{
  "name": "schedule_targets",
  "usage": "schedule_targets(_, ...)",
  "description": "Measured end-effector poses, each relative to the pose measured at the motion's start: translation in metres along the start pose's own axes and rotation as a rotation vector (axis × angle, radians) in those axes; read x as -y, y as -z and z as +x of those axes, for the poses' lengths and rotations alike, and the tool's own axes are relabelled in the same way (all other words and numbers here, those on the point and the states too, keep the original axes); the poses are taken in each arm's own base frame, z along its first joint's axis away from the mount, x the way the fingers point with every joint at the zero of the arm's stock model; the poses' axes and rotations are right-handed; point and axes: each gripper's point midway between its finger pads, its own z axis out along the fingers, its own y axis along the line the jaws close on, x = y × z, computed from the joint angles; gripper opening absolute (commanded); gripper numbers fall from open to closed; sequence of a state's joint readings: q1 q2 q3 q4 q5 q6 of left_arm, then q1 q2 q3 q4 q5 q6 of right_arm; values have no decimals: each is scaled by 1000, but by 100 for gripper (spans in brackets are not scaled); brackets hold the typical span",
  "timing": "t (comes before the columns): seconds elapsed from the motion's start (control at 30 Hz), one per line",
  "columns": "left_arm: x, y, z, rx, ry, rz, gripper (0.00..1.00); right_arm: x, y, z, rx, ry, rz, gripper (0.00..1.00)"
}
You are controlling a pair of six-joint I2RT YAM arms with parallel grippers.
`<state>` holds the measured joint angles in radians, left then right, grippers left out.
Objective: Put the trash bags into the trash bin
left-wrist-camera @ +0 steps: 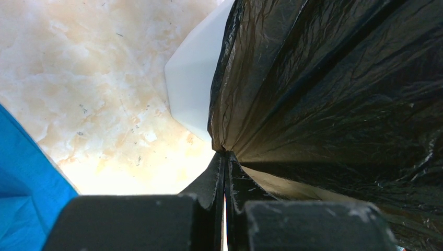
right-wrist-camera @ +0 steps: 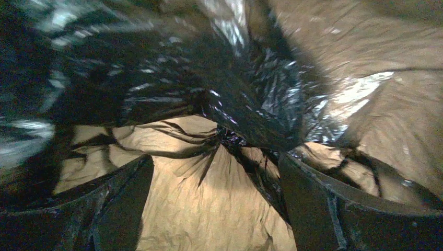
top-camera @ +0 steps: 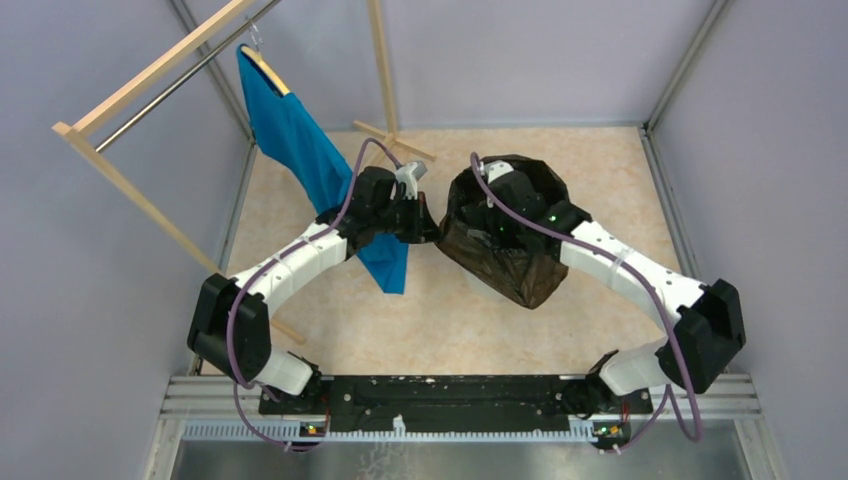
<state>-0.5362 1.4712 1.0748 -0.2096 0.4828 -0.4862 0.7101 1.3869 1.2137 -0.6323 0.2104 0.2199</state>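
The black trash bag (top-camera: 510,255) is draped over the trash bin, which it hides almost fully in the top view. In the left wrist view a white faceted wall of the bin (left-wrist-camera: 192,86) shows beside the glossy bag film (left-wrist-camera: 334,89). My left gripper (left-wrist-camera: 225,155) is shut on the bag's left edge; it also shows in the top view (top-camera: 427,228). My right gripper (right-wrist-camera: 214,209) is open, fingers (right-wrist-camera: 318,204) wide apart inside the bag, with brownish film (right-wrist-camera: 209,172) stretched in front. In the top view its fingers are hidden in the bag.
A blue T-shirt (top-camera: 300,140) hangs on a wooden clothes rack (top-camera: 150,70) at the back left, brushing my left arm; its cloth shows in the left wrist view (left-wrist-camera: 26,204). Grey walls enclose the beige floor (top-camera: 330,320).
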Motion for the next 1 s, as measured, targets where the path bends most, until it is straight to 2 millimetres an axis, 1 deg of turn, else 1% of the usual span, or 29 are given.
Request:
schedule_targets(0.1, 0, 0, 0, 0, 4, 0, 1, -1, -12, 16, -41, -2, -17, 90)
schedule_targets(0.17, 1, 0, 0, 0, 9, 1, 1, -2, -18, 24, -50, -3, -29, 90)
schedule_targets(0.33, 4, 0, 0, -1, 13, 17, 1, -7, -35, 32, -51, -14, -48, 90)
schedule_targets(0.47, 6, 0, -1, 2, 11, 27, 6, -6, -48, 41, -53, -27, -39, 90)
schedule_targets(0.63, 6, 0, -2, 5, 10, 28, 11, -11, -50, 26, 7, -54, -54, 89)
schedule_targets(0.83, 5, 0, -1, 1, 9, 25, 20, -7, -48, 29, -5, -53, -33, 90)
schedule_targets(0.93, 3, 0, 0, -1, 6, 14, 26, -1, -38, 32, -32, -44, -14, 91)
schedule_targets(1.0, 2, 1, -1, 1, 5, 6, 30, 1, -26, 24, -20, -41, -7, 92)
